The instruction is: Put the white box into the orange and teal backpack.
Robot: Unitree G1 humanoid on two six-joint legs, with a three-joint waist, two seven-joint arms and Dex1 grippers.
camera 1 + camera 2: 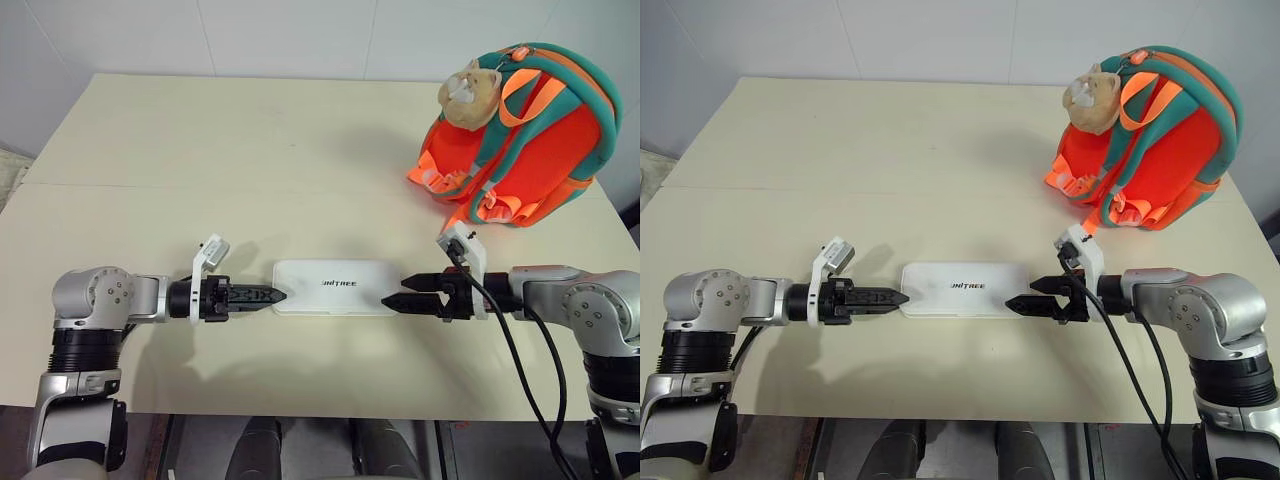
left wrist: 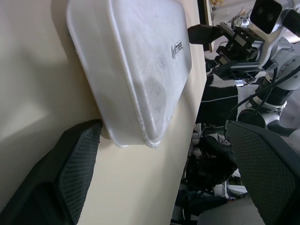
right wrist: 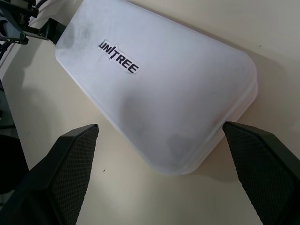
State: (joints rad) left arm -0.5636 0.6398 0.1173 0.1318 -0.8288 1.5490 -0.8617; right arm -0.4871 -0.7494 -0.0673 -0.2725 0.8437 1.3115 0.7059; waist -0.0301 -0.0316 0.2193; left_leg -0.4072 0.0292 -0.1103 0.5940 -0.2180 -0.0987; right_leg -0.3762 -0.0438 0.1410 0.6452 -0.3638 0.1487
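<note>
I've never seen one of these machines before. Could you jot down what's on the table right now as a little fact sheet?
Table: cream top
White box: lies flat near the front edge, dark lettering on the lid
Backpack: orange and teal, far right of the table, apart from the box
Plush cat: tan, on the backpack
Left tool: open, at the box's left end
Right tool: open, at the box's right end
Box held: no

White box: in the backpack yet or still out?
Out. The white box lies flat on the table, apart from the orange and teal backpack.
</note>
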